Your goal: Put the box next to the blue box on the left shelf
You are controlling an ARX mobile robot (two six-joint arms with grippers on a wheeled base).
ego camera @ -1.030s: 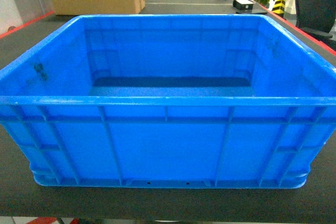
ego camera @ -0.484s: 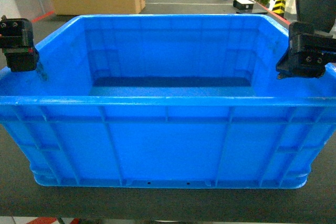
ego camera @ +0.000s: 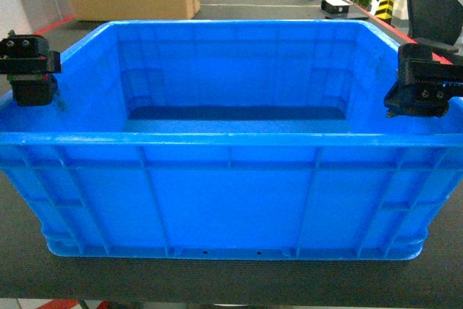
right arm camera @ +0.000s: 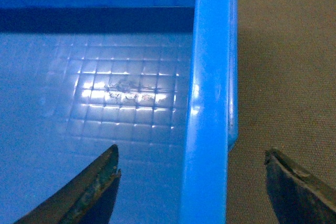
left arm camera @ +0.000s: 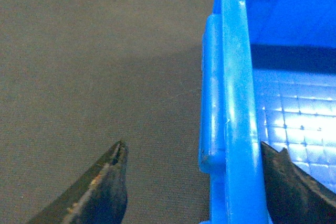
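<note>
Meanwhile, left hand (ego camera: 29, 77) and right hand (ego camera: 423, 92), both spread apart, straddle the box's (ego camera: 231, 179) stiff, likely slippery side rims.

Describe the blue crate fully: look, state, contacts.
The box is bright blue plastic, open-topped and empty, with thick rim, ribbed braced walls and a grid-patterned floor. It sits upright on the dark table. The left gripper and right gripper each straddle a side rim, jaws open, not visibly clamped.
</note>
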